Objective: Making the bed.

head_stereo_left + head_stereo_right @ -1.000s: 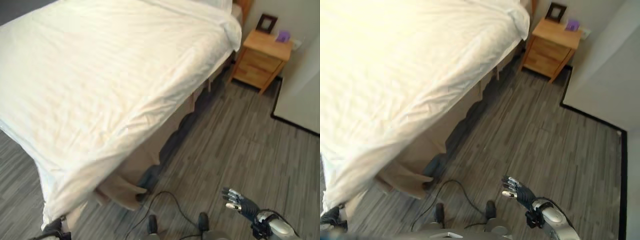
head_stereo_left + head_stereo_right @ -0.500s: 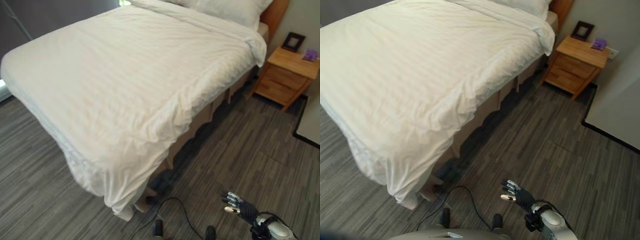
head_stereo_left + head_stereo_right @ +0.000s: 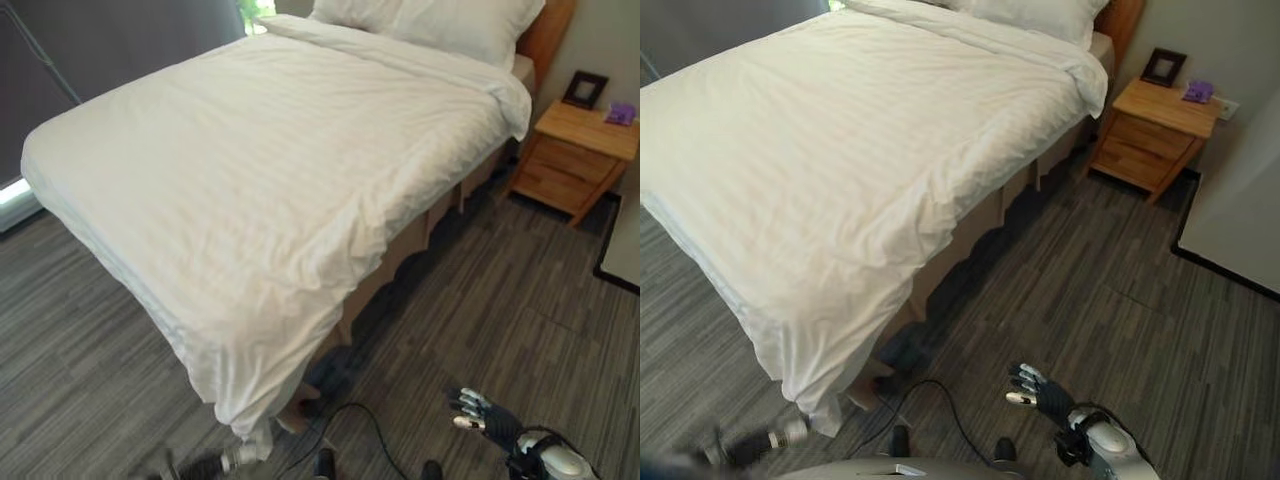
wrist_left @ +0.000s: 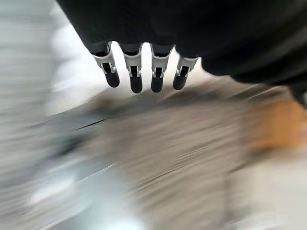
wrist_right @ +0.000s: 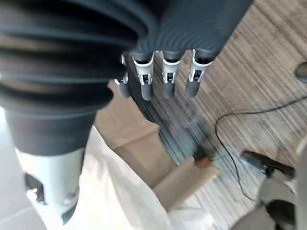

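Grey plank floor (image 3: 1120,310) surrounds white-duveted bed (image 3: 860,130) beside wooden nightstand (image 3: 1150,125).

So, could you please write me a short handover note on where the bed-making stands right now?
Left hand: fingers straight, holding nothing, low by the duvet's hanging corner.
Right hand: relaxed open over the floor, holding nothing, apart from the bed.
Duvet: spread over the whole bed, with light wrinkles along the near side edge; the foot corner hangs down toward the floor.
Pillows lie at the headboard end; the nightstand stands beside it.
Done: duvet laid out.
Probably left: smooth the side wrinkles and even out the drooping corner.
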